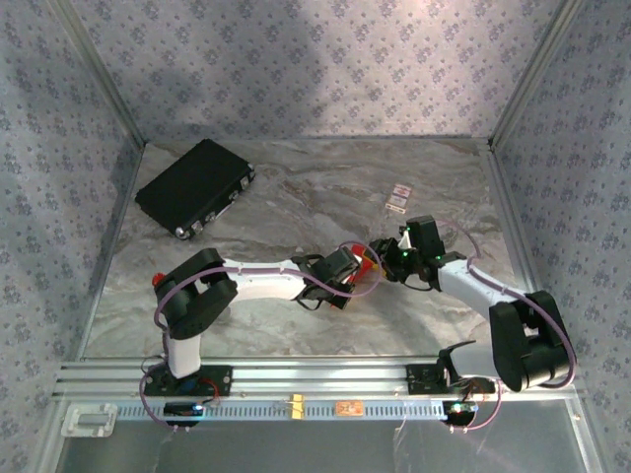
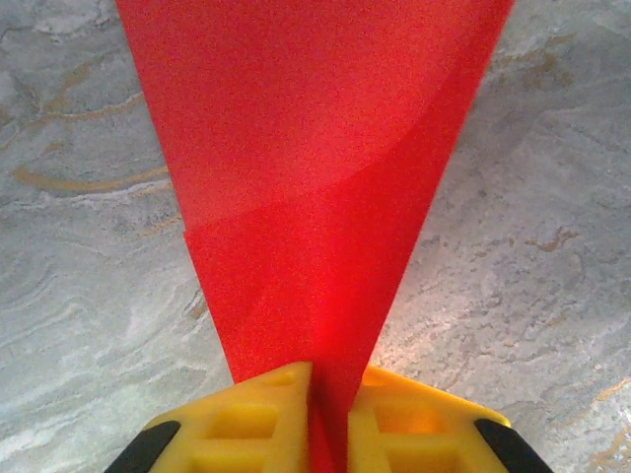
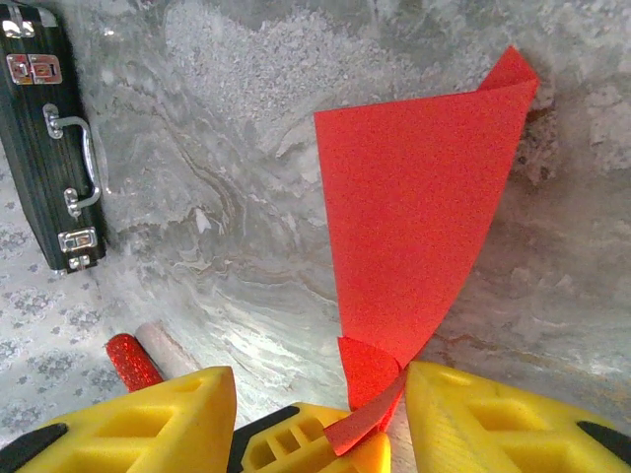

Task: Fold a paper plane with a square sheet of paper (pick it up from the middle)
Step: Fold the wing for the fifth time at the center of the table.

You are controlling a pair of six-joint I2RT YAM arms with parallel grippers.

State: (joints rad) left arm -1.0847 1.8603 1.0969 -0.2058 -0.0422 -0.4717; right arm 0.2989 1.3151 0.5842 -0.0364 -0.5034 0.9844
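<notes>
The square sheet of paper [image 2: 306, 148] is bright red, folded and partly creased, and fans out from my left gripper [image 2: 330, 379], which is shut on its lower tip. Seen from above, the sheet [image 1: 368, 266] hangs between my left gripper [image 1: 345, 271] and my right gripper [image 1: 386, 254] at mid-table. In the right wrist view the sheet [image 3: 414, 217] curls upward, with a small folded flap at its base. My right gripper [image 3: 317, 394] is open, its yellow fingers [image 3: 493, 419] wide apart around the left gripper's fingertip [image 3: 296, 448] and the paper's bottom edge.
A black case [image 1: 194, 187] with metal latches lies at the back left, also in the right wrist view as the case [image 3: 49, 128]. A small red cylinder with a grey end [image 3: 131, 362] lies on the marble table. Two small cards [image 1: 397, 198] sit behind the grippers.
</notes>
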